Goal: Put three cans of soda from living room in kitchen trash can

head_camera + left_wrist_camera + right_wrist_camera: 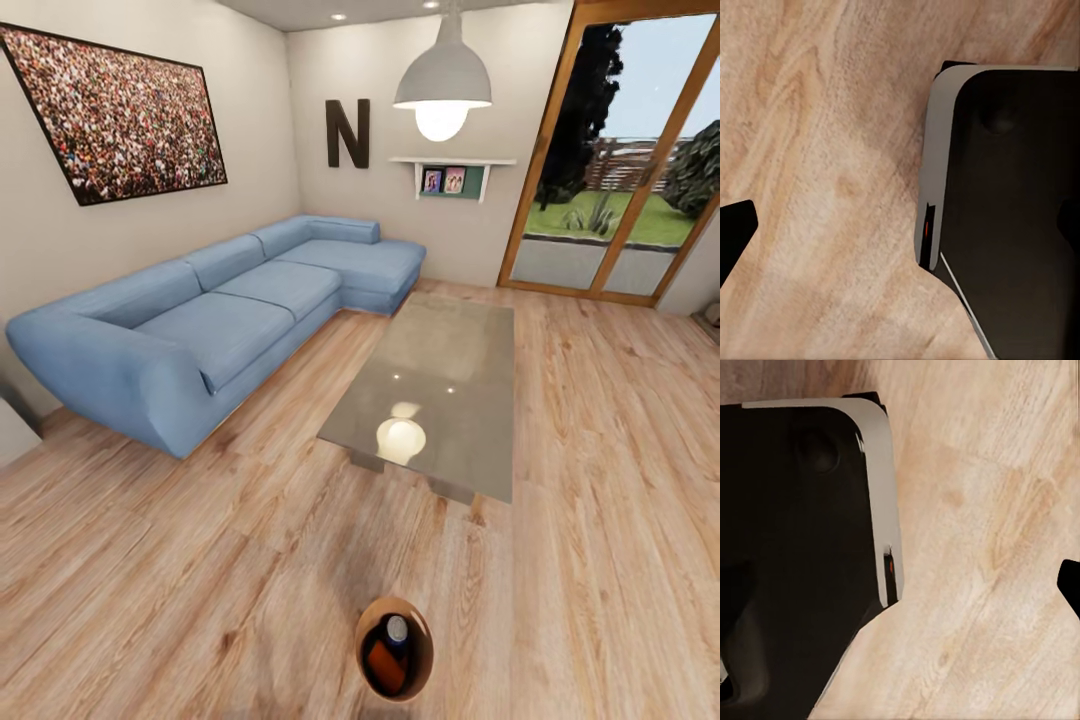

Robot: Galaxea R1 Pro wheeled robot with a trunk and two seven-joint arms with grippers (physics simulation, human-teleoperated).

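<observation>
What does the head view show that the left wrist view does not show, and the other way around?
Head view alone: the light-blue sofa, the glass coffee table, the crowd photo, the letter N, the garden doors, and near the lower edge the trash can with an orange can and a silver-topped can inside. Left wrist view alone: a close dark body with a pale grey edge over the floor. Both: the wooden floor.

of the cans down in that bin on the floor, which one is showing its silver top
The dark blue can, standing toward the back of the trash can, shows a silver top. The orange can in front of it shows only its orange side.
</observation>
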